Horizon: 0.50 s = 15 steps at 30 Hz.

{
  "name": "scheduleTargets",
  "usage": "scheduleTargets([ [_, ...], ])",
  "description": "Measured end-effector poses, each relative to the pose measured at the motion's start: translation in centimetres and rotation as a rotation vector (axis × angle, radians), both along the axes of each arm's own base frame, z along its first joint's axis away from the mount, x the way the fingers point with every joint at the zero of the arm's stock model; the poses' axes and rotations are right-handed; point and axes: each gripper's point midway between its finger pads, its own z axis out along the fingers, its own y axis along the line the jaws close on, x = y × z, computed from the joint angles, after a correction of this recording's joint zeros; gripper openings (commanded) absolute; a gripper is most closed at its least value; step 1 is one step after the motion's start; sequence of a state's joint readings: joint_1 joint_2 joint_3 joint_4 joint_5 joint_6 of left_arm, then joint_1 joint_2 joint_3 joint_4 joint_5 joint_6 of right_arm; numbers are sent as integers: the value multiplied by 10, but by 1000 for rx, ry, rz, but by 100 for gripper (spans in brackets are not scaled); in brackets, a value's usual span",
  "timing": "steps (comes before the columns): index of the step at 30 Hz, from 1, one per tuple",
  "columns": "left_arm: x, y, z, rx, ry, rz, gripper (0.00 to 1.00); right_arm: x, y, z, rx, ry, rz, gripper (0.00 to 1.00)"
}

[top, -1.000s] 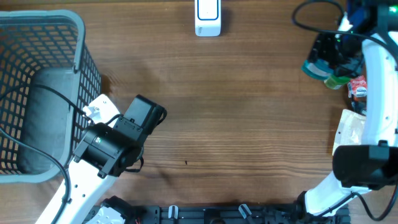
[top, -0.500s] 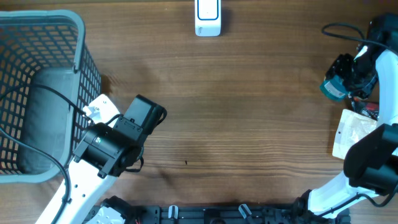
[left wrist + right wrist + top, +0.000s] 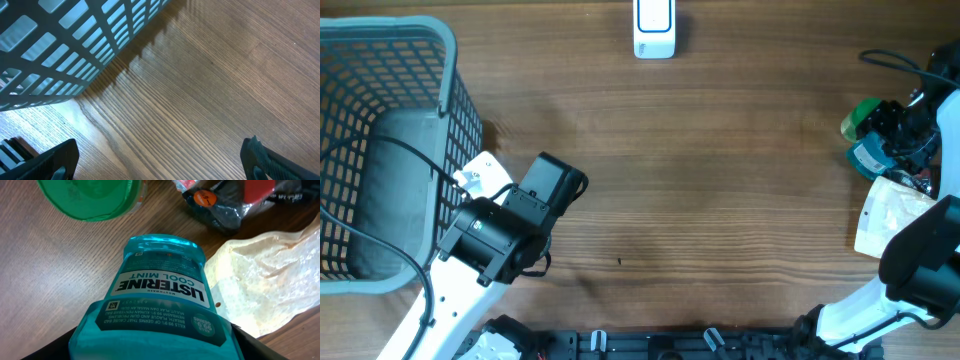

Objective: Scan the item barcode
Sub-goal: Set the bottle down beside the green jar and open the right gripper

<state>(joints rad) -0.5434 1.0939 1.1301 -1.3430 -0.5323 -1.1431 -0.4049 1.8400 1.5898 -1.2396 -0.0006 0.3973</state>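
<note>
Wooden table (image 3: 720, 200) carries a grey mesh basket (image 3: 390, 30) at 9 o'clock, a white scanner (image 3: 653, 28) at 12, and a green-lidded container (image 3: 860, 117) and a pale crinkled bag (image 3: 885, 215) at 3

One basket (image 3: 445, 60), one scanner (image 3: 653, 28), one mouthwash bottle (image 3: 160, 305).

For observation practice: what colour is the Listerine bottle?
The plastic Listerine bottle is teal; best in right wrist view.

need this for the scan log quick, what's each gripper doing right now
left gripper: open, holding nothing
right gripper: opening, letting go of the mouthwash bottle
</note>
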Motion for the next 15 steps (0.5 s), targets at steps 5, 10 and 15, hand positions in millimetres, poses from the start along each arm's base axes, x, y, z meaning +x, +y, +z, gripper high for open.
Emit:
scheduleTargets([
  [5,0,0,0,0,0,0,100,5,0,-1,10,-17,-61,94],
  [10,0,0,0,0,0,0,100,6,1,-1,21,-25,-94,95],
  [15,0,0,0,0,0,0,100,10,1,-1,22,-43,-104,100],
])
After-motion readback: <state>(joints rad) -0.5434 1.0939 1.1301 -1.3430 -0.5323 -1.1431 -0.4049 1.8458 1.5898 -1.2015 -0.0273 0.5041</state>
